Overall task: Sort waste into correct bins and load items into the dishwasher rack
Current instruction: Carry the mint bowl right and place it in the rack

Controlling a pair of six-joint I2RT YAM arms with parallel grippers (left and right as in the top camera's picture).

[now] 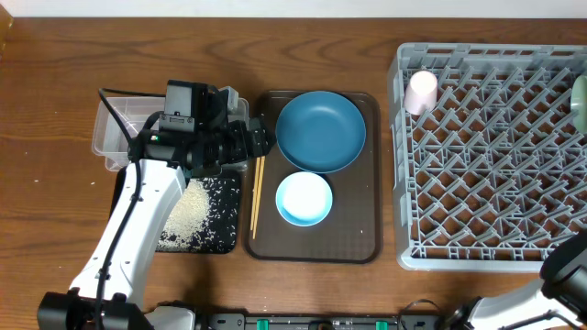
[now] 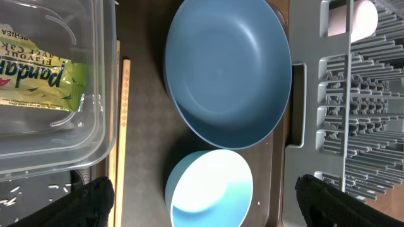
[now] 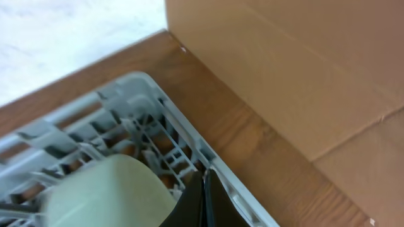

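Note:
My left gripper (image 2: 205,202) is open and empty, hovering over the brown serving tray's left side (image 1: 257,142). The small light blue bowl (image 2: 211,189) lies between its fingers, and the large dark blue bowl (image 2: 227,69) lies beyond. Wooden chopsticks (image 1: 258,192) lie along the tray's left edge. The yellow-green wrapper (image 2: 38,82) sits in the clear tub (image 1: 115,137). Rice grains cover the black tray (image 1: 197,215). The grey rack (image 1: 495,156) holds the pink cup (image 1: 421,92) and the pale green bowl (image 3: 107,192). My right gripper (image 3: 203,189) is shut and empty at the rack's rim. No tissue shows.
The brown serving tray (image 1: 367,183) sits between the bins and the rack. A cardboard box (image 3: 303,63) stands past the rack's corner. My left arm (image 1: 138,220) reaches over the black tray. My right arm (image 1: 569,266) is at the front right.

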